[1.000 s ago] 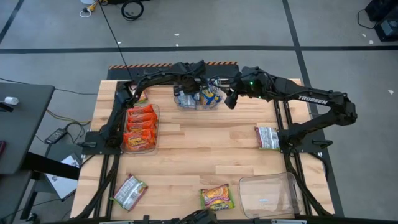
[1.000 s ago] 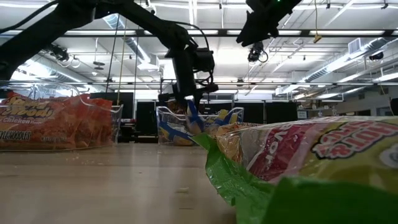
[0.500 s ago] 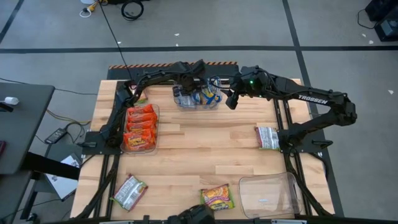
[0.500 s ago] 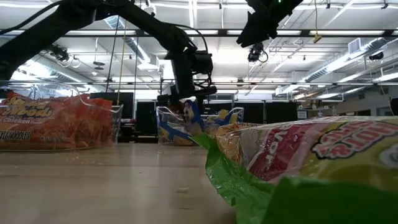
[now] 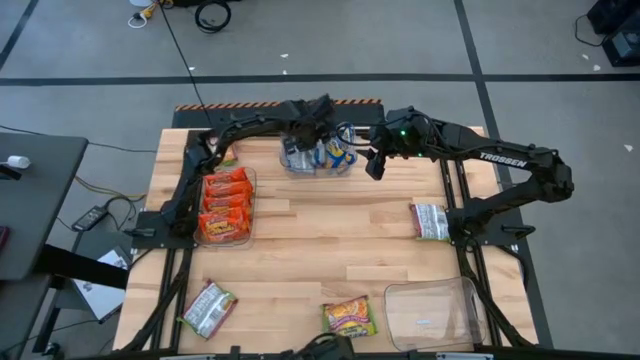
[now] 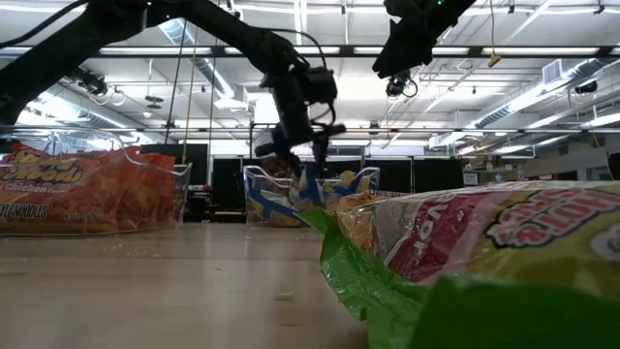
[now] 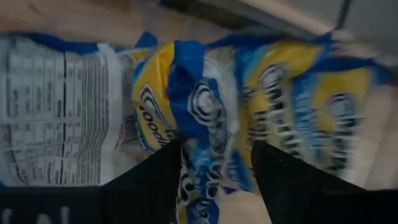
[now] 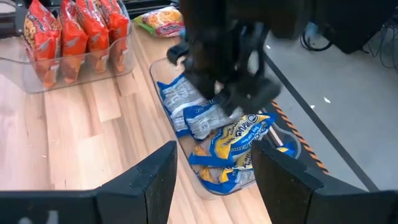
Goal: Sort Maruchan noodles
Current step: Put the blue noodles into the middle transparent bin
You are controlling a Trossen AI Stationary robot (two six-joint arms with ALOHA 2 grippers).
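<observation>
A clear tray (image 5: 318,160) at the far middle of the table holds several blue-and-yellow Maruchan packets (image 8: 239,140). My left gripper (image 5: 312,137) hangs open just above them, pointing steeply down. One packet (image 7: 208,118) stands on edge between its fingers (image 7: 155,183); I cannot tell whether it touches them. In the low view its blue edge (image 6: 306,186) sticks up under the gripper (image 6: 300,160). My right gripper (image 5: 373,165) stands open in the air to the right of the tray, holding nothing (image 8: 214,180).
A clear tray of orange-red packets (image 5: 225,205) stands at the left. Loose packets lie on the table: silver-white at the right (image 5: 431,220) and near left (image 5: 208,308), yellow-green with pink (image 5: 349,318) near the front. A clear tray (image 5: 435,312) stands near right.
My left gripper has opened over the far tray and let go of the blue-and-yellow packet it held. The packet stays on edge among the others in the tray. The gripper has rolled a little and kept its place.
</observation>
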